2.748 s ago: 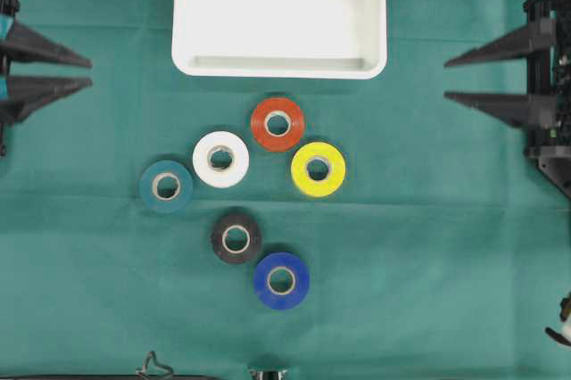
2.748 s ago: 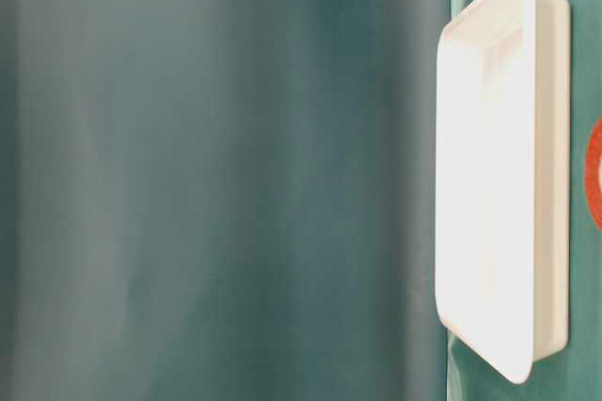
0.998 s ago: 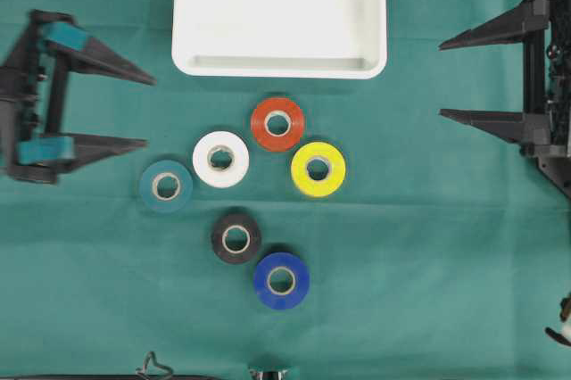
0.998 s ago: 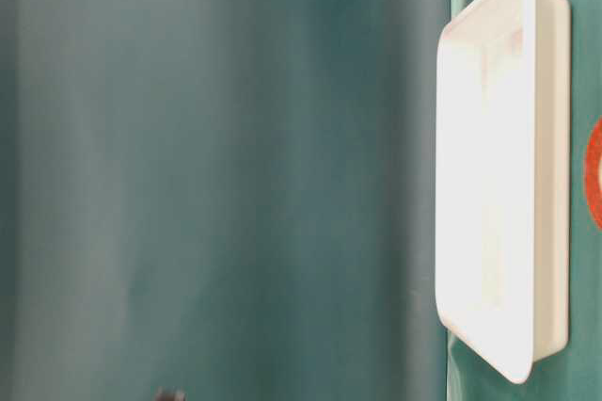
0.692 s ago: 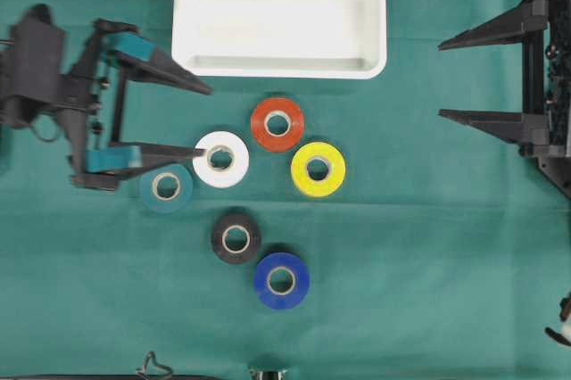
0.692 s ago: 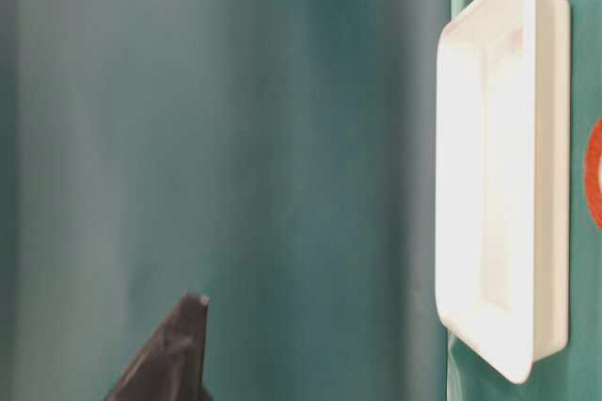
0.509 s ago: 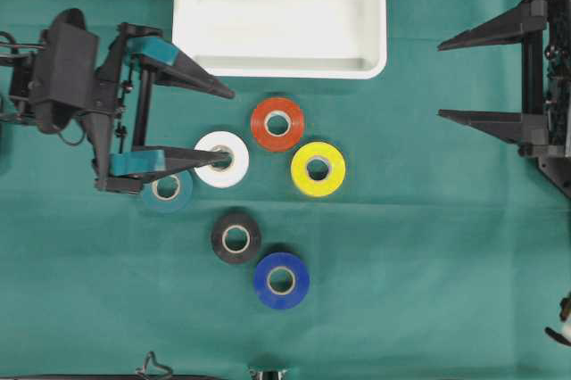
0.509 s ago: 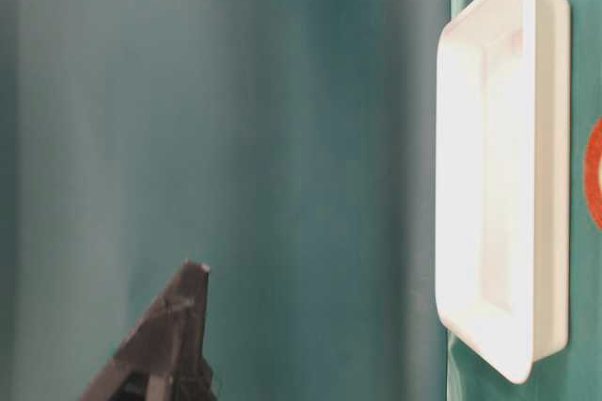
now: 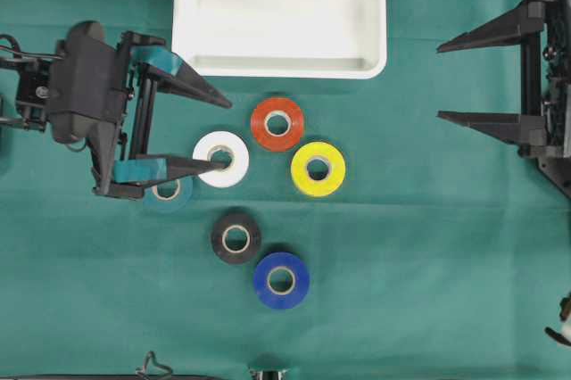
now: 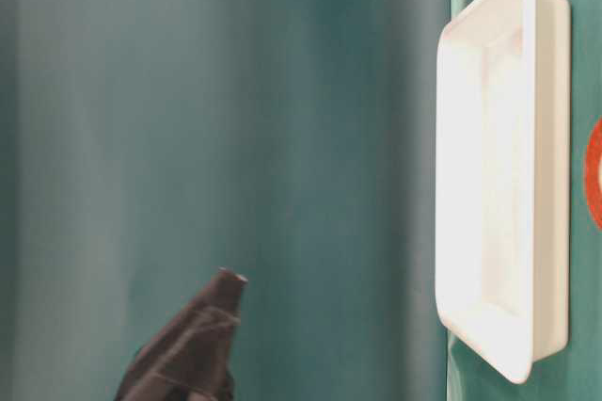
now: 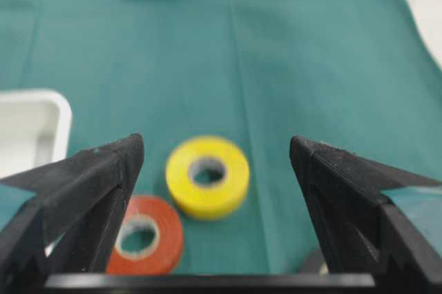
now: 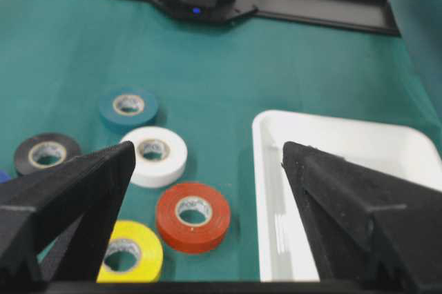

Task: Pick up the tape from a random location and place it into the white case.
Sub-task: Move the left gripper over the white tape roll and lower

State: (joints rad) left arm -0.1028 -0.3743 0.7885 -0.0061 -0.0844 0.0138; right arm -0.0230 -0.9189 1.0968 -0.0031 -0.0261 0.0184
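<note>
Six flat rolls of tape lie on the green table in the overhead view, the white round tape roll point(image 9: 220, 159) just under the left end effector point(image 9: 219, 130), whose fingers are spread wide; the shallow white plastic case point(image 9: 279, 63) sits just beyond it. From the left wrist view the yellow tape roll point(image 11: 207, 176) lies ahead between the fingers, so I judge it should centre on one roll before lowering. The right wrist view shows the right end effector point(image 12: 207, 225) spread wide too, holding nothing.

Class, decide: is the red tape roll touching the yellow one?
Apart. The overhead view shows a thin strip of green cloth between the red roll and the yellow roll.

printed lettering inside the tape rolls' cores
</note>
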